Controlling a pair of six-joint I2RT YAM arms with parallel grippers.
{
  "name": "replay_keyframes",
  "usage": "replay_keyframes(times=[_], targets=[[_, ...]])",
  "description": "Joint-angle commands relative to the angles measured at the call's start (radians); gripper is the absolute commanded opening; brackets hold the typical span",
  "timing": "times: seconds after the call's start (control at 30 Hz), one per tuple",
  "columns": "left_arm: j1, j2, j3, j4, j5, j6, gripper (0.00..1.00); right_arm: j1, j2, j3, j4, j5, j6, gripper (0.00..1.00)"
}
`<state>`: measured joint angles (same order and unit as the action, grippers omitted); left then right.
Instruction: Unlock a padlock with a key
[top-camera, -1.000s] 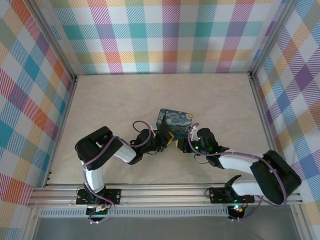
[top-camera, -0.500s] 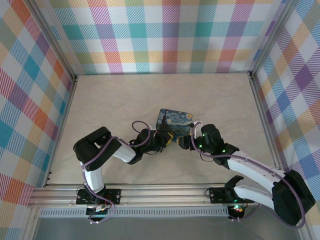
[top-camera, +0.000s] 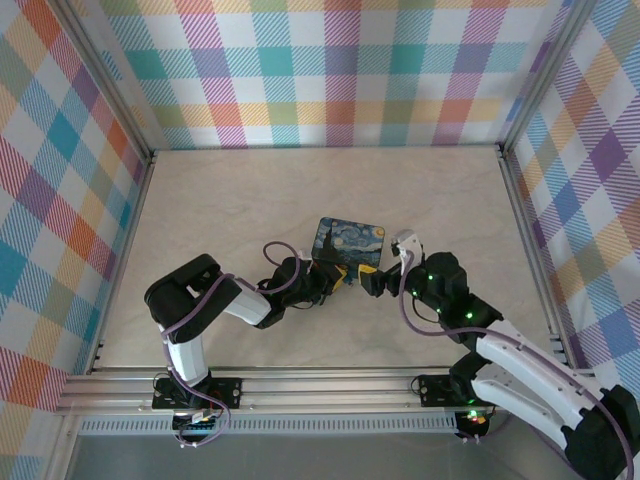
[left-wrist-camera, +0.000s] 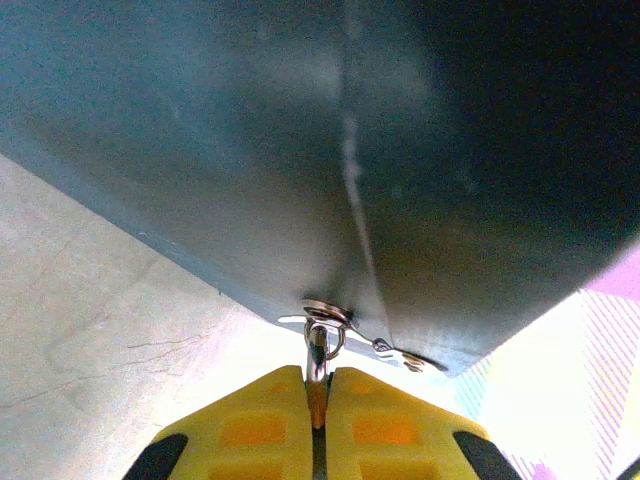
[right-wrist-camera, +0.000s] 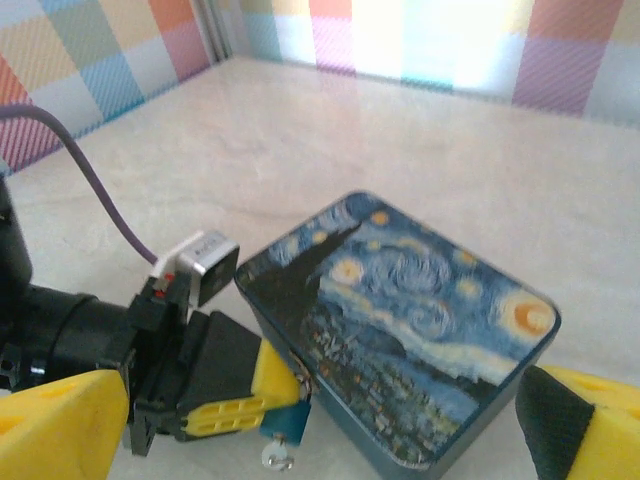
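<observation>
top ext: overhead, far | L wrist: v. close at tin (left-wrist-camera: 300, 150) side | R wrist: near, same tin

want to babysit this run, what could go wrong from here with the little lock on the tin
1. The left gripper pinches the tiny padlock only at its tips, so it may slip, or a tug may drag the tin.
2. The right gripper is open and close by. Reaching for the small silvery piece under the lock, it may bump the left gripper.
</observation>
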<state>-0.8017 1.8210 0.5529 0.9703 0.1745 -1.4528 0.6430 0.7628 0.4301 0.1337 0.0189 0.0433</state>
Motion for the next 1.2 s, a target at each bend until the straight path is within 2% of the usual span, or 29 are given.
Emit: replay_keyframes(times=[0.0, 0.17, 0.47, 0.73, 0.8, 0.9, 1.17], targets=[[0.010, -0.024, 0.015, -0.034, 0.016, -0.021, 0.00, 0.006, -0.038, -0.048, 0.088, -0.017, -0.132, 1.00], [0.010, -0.032, 0.018, -0.060, 0.016, -0.024, 0.00, 0.006, -0.030, -0.067, 0.070, -0.041, -0.250, 1.00], [0.010, -0.044, 0.023, -0.086, 0.016, -0.026, 0.00, 0.013, 0.139, -0.016, 0.042, -0.065, -0.290, 1.00], [0.010, -0.048, 0.030, -0.094, 0.008, -0.026, 0.00, 0.027, 0.169, -0.064, 0.103, -0.029, -0.403, 1.00], [0.010, -0.051, 0.030, -0.094, 0.007, -0.026, 0.00, 0.033, 0.182, -0.071, 0.116, -0.024, -0.431, 0.96], [0.009, -0.052, 0.031, -0.094, 0.006, -0.025, 0.00, 0.057, 0.224, -0.064, 0.109, 0.031, -0.481, 0.90], [0.008, -0.051, 0.044, -0.095, 0.017, -0.027, 0.00, 0.166, 0.301, -0.091, 0.184, 0.185, -0.651, 0.90]])
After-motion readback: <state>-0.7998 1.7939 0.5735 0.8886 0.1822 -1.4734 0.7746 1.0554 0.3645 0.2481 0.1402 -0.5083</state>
